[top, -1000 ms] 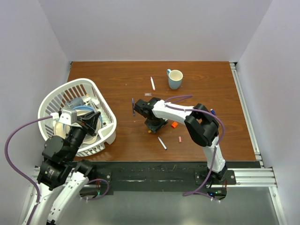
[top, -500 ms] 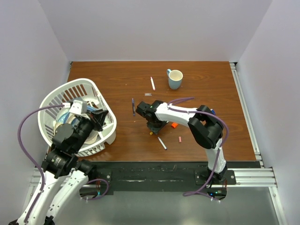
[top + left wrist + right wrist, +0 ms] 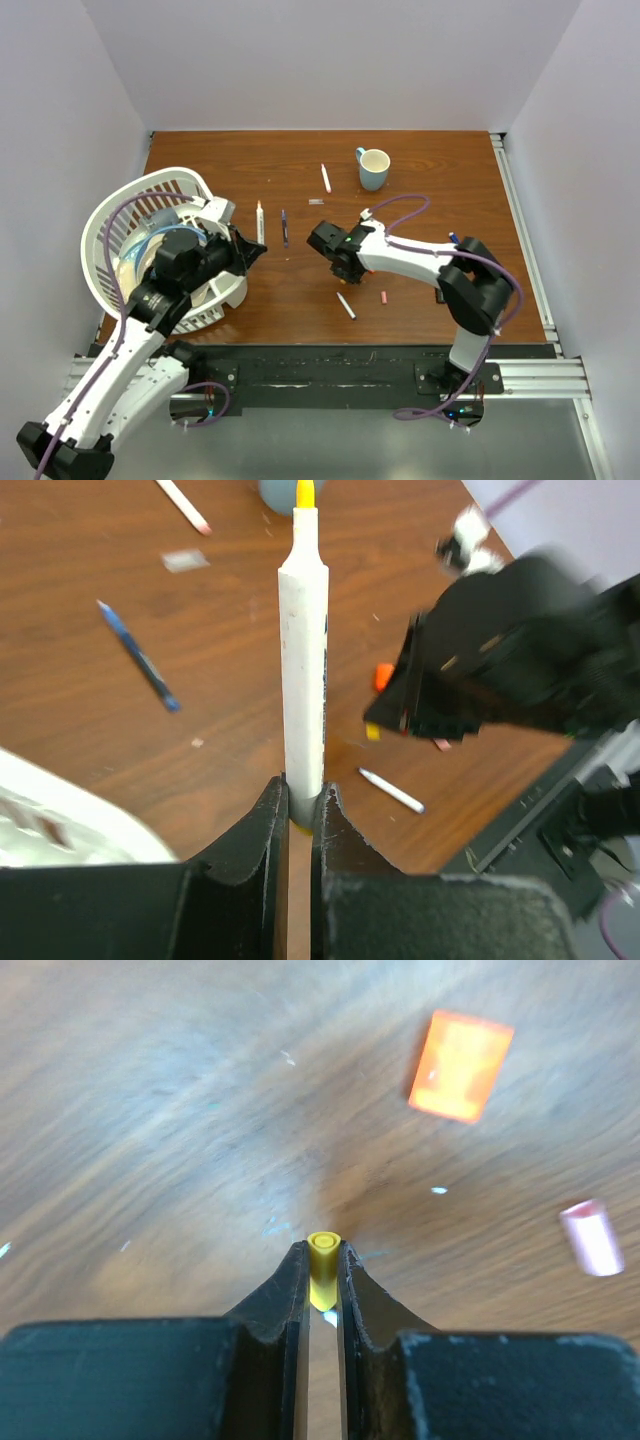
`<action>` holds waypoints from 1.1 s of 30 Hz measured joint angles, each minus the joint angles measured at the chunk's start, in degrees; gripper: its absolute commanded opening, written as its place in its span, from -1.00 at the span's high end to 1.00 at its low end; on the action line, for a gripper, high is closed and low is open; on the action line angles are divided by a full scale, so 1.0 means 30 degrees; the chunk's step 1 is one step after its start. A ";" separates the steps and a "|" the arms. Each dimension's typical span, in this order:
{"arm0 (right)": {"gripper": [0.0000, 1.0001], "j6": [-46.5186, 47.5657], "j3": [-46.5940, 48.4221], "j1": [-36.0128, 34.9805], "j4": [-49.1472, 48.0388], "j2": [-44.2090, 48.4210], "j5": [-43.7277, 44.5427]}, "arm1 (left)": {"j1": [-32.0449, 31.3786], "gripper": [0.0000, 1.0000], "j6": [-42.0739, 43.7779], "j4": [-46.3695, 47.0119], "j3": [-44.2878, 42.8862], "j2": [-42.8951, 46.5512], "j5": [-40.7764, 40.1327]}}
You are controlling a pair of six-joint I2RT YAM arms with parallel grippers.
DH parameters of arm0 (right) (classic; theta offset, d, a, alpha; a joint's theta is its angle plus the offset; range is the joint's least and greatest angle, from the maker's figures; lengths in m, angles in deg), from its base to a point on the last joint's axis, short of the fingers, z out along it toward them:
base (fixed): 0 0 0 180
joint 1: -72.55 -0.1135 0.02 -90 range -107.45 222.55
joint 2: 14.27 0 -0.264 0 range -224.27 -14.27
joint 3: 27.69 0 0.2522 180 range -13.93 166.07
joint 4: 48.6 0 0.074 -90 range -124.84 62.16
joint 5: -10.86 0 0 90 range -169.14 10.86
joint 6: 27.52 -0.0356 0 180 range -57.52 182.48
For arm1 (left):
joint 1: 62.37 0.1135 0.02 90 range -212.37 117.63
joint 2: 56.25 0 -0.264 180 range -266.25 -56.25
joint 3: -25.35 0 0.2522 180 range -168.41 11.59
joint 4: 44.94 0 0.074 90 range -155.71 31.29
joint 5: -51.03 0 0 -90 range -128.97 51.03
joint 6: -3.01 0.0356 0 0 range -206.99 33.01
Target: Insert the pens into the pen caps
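Observation:
My left gripper (image 3: 254, 247) (image 3: 301, 798) is shut on the end of a white pen (image 3: 303, 670) with a yellow tip, which points away over the table (image 3: 260, 220). My right gripper (image 3: 343, 268) (image 3: 322, 1252) is shut on a small yellow cap (image 3: 323, 1258), just above the wood. An orange cap (image 3: 460, 1065) and a pink cap (image 3: 592, 1237) lie close beyond it. A dark blue pen (image 3: 284, 227), a white pen (image 3: 325, 178) near the mug and another white pen (image 3: 345, 305) lie loose on the table.
A white basket (image 3: 222, 212) with dishes stands at the left, beside my left arm. A blue mug (image 3: 373, 168) stands at the back. A small clear piece (image 3: 316, 202) lies near the middle. A blue item (image 3: 453, 238) peeks out by the right arm.
My left arm has swung out over the basket rim toward the table with the white pen. My right gripper has shifted slightly right, still over the caps.

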 measured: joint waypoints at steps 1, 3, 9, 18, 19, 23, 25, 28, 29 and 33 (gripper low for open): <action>1.00 0.0648 -0.0306 0.0007 -0.0321 0.0736 0.0219 | -0.0146 1.00 -0.0182 0.0211 0.0299 -0.0168 0.0379; 1.00 0.2149 -0.1071 0.0007 -0.1457 0.2499 0.0350 | -0.0510 1.00 -0.0415 0.0459 0.0801 -0.0656 0.1093; 1.00 0.6237 -0.2543 0.0007 -0.5122 0.6528 -0.0240 | -0.1239 1.00 -0.1727 0.2157 0.1880 -0.2346 0.3424; 1.00 1.0593 -0.3446 0.0007 -1.0127 1.0069 -0.1989 | -0.1275 1.00 -0.2703 0.5107 0.2455 -0.3053 0.7053; 1.00 1.0950 -0.3446 0.0007 -1.0506 1.0287 -0.2280 | -0.1275 1.00 -0.2696 0.5268 0.2455 -0.3053 0.7351; 1.00 1.2182 -0.3439 0.0015 -1.2014 1.0790 -0.3395 | -0.1275 1.00 -0.2681 0.5508 0.2455 -0.3053 0.8364; 1.00 1.2670 -0.3432 0.0015 -1.2560 1.0936 -0.3912 | -0.1275 1.00 -0.2674 0.5581 0.2455 -0.3038 0.8779; 1.00 1.3085 -0.3432 0.0015 -1.3136 1.1089 -0.4532 | -0.1275 1.00 -0.2630 0.5654 0.2455 -0.2958 0.9442; 1.00 1.3172 -0.3432 0.0015 -1.3347 1.1132 -0.4736 | -0.1275 1.00 -0.2630 0.5705 0.2455 -0.2929 0.9646; 1.00 1.3267 -0.3402 0.0015 -1.4127 1.1256 -0.5268 | -0.1275 1.00 -0.2637 0.6011 0.2463 -0.2820 1.0418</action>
